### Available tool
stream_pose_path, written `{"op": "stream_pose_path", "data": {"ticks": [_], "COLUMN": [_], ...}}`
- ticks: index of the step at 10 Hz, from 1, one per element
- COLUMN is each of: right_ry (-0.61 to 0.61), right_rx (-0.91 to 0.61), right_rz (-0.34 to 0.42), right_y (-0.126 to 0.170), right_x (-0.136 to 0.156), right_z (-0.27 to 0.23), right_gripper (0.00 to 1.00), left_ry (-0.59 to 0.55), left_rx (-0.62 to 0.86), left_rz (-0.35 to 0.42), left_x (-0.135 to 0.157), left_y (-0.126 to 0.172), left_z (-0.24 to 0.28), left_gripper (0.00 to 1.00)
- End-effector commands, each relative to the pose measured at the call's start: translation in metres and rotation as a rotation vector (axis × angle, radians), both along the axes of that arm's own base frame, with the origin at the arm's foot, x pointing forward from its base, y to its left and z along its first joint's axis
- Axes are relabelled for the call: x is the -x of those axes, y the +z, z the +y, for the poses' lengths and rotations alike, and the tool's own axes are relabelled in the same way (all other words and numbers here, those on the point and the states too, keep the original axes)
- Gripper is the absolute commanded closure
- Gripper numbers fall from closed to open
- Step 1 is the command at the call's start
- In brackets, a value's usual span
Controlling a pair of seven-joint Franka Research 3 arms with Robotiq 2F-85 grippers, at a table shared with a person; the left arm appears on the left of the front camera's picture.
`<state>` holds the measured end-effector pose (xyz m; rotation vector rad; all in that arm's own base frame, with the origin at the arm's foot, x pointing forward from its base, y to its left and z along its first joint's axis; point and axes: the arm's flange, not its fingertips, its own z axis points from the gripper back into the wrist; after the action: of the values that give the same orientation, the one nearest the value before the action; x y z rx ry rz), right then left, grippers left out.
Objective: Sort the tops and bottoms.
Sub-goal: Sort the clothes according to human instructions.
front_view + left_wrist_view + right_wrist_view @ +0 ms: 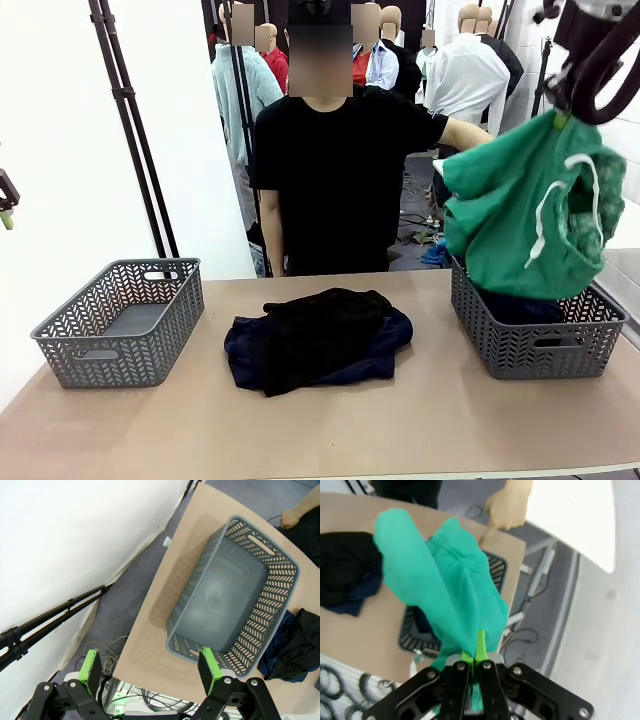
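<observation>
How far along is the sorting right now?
Done: something dark seems to lie in the right basket. In hand: the right gripper is shut on the green bottoms, hanging above that basket. Left: the dark pile mid-table; the left basket shows its bare floor, left gripper open nearby.

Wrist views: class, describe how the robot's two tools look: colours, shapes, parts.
The left tool has two black angular link fingers with round pivot bolts, each tipped by a bright green pad. The right tool is the same build: black links, bolts, green pads. A thick black cable curves near it in the front view.
</observation>
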<state>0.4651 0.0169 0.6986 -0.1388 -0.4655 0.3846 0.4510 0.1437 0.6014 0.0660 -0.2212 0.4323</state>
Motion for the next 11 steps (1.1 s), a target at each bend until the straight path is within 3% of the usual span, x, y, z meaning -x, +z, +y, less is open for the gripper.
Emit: {"op": "stream_pose_path", "data": {"ticks": [1, 2, 7, 11], "right_ry": [-0.041, 0.0, -0.008, -0.059], "right_rx": [-0.089, 0.0, -0.014, -0.055], "right_rz": [-0.025, 0.0, -0.004, 0.013], "right_y": [-0.011, 0.0, -0.003, -0.04], "right_x": [0.004, 0.0, 0.0, -0.004], "right_z": [0.002, 0.0, 0.001, -0.02], "right_gripper": [1.0, 1.0, 1.0, 1.0], "left_ry": [0.017, 0.017, 0.017, 0.017], "left_rx": [0.002, 0.002, 0.002, 0.002], "left_rz": [-0.006, -0.006, -0.006, -0.006], "left_x": [0.0, 0.0, 0.0, 0.0], "left_y": [0.001, 0.001, 0.001, 0.001], "left_z": [-0.001, -0.001, -0.001, -0.001], "left_gripper": [0.0, 0.0, 0.0, 0.0]}}
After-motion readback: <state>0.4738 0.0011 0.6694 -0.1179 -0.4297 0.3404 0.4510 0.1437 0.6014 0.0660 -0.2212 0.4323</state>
